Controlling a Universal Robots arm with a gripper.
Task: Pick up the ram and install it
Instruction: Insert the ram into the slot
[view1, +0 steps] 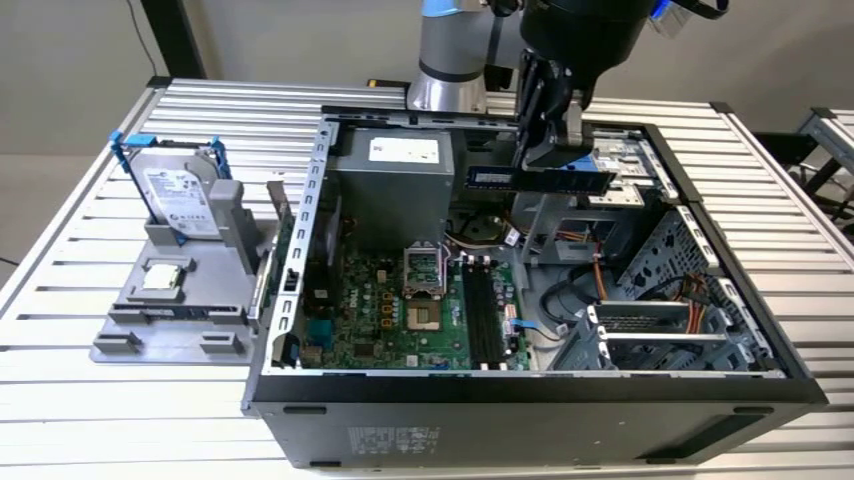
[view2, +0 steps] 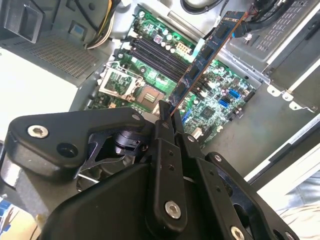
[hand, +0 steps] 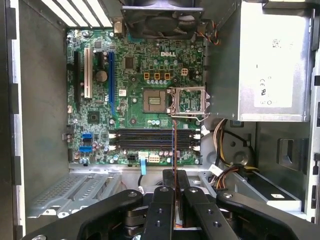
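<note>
Gripper (view1: 558, 158) is clenched on the ram (view1: 541, 180), which hangs level over the open computer case (view1: 534, 395).

In the exterior view the stick sits at about 1 o'clock from the memory slots (view1: 483, 318), well above the motherboard (view1: 380, 320). The hard drive (view1: 180, 195) stands outside the case at 9 o'clock.

In the second wrist view the ram (view2: 212, 50) juts far out from the pinch.

Risks, as I judge them:
- The stick looks crosswise to the slots, lying 9-to-3 while they run 12-to-6. Pressed down like that, it would jam or flex.
- The long overhang could let it pivot in the grip.
- The cables (view1: 594, 270) at 5 o'clock of the ram could snag it on descent.
</note>
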